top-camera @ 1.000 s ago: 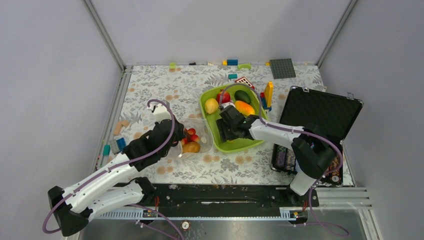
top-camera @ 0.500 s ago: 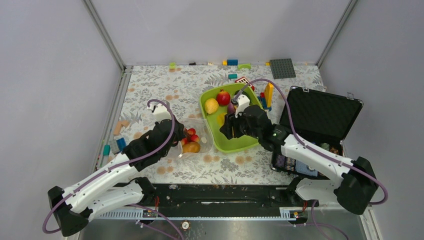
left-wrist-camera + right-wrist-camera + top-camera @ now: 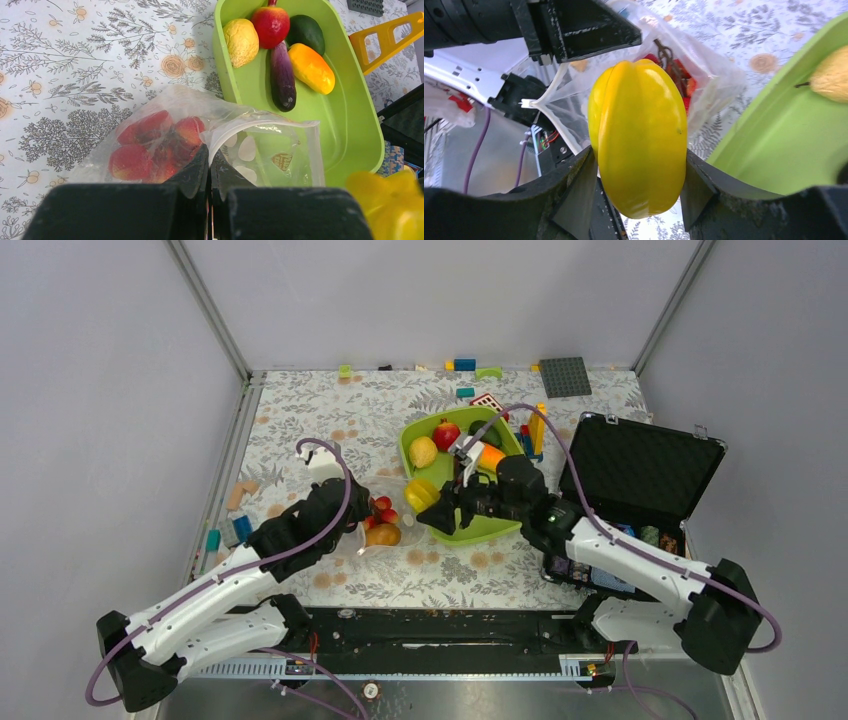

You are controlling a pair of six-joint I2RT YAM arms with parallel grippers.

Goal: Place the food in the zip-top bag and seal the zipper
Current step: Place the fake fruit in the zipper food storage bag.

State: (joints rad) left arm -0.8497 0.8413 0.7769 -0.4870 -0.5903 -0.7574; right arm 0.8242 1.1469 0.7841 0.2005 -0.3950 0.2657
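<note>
Right fingers are clamped on either side of the yellow starfruit, carrying it clear of the table, just at three o'clock of the bag's mouth. Left fingers are pinched shut on the upper lip of the zip-top bag, holding the mouth open. The bunch of red fruit is already inside, at the nine o'clock end. I'd call this the loading step, early on: lemon, apple and eggplant wait in the lime-green tray at one o'clock of the bag. Next call: slide the starfruit toward nine o'clock through the opening, then release. That flimsy lip could fold. Zipper comes last.
</note>
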